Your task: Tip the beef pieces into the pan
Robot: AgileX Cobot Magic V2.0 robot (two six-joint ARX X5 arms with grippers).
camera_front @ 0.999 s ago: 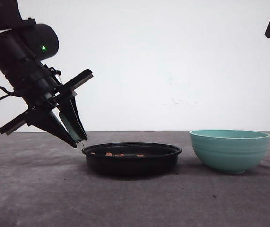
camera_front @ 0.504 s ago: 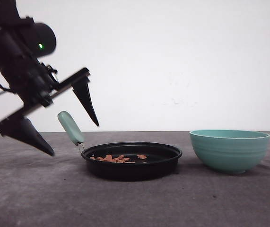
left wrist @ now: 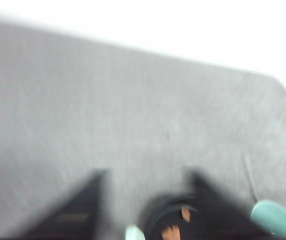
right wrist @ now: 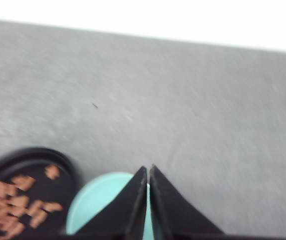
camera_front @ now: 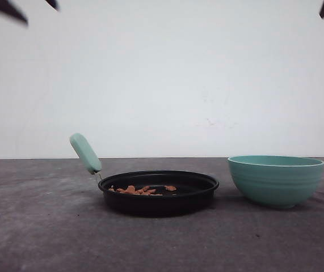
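On the grey surface (camera_front: 37,226), beef pieces (camera_front: 136,189) lie inside the pan (camera_front: 158,191); left tool (left wrist: 145,176) spread wide, right tool (right wrist: 148,171) pinched closed, empty.

A plain white wall (camera_front: 167,73) fills the background, evenly lit and bare apart from a few faint marks. Below it runs a dark grey worktop (camera_front: 37,226), matte and slightly mottled, meeting the wall in a straight horizontal line.

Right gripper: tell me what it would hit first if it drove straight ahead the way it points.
Probably the teal bowl: the shut right gripper has its tips over the bowl's rim. Depth is unclear; the line may pass over it to bare table.
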